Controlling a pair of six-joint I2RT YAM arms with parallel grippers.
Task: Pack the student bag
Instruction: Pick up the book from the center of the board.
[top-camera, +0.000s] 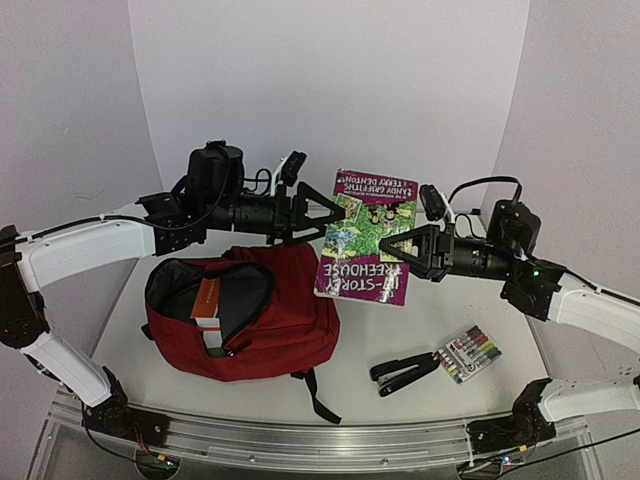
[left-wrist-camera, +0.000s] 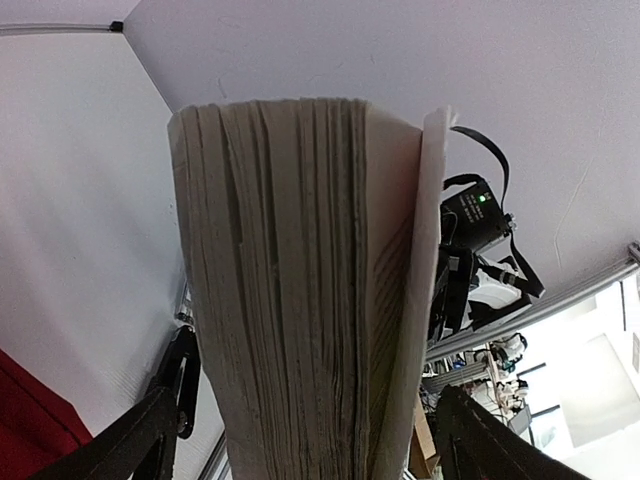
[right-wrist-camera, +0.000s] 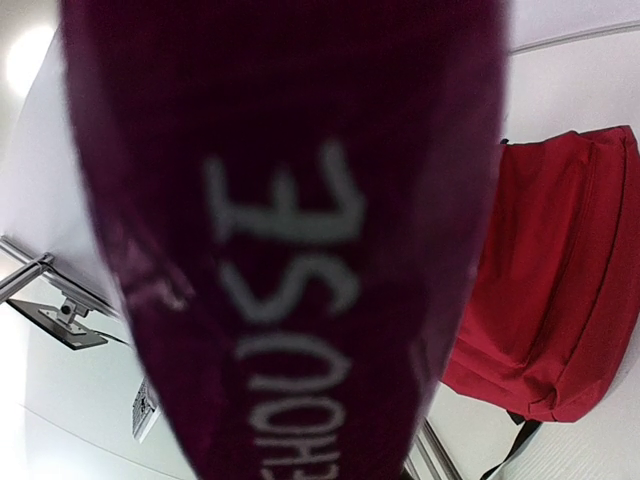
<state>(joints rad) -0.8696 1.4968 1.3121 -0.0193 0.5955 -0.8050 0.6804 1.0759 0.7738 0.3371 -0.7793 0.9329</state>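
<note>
Book (top-camera: 365, 235) held up over the table (top-camera: 440, 310)
Its right edge is clamped by the right fingers (top-camera: 388, 248); the left fingers (top-camera: 338, 212) are spread wide about its page edge. The bag (top-camera: 255, 315) is laid open-mouthed below left, with bare table beside it.

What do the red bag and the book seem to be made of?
The student bag: woven fabric, matte dark red; it sags and creases softly. The book: paper pages, a thick cream block in the left wrist view; printed cover looks like thin card, probably a paperback.
</note>
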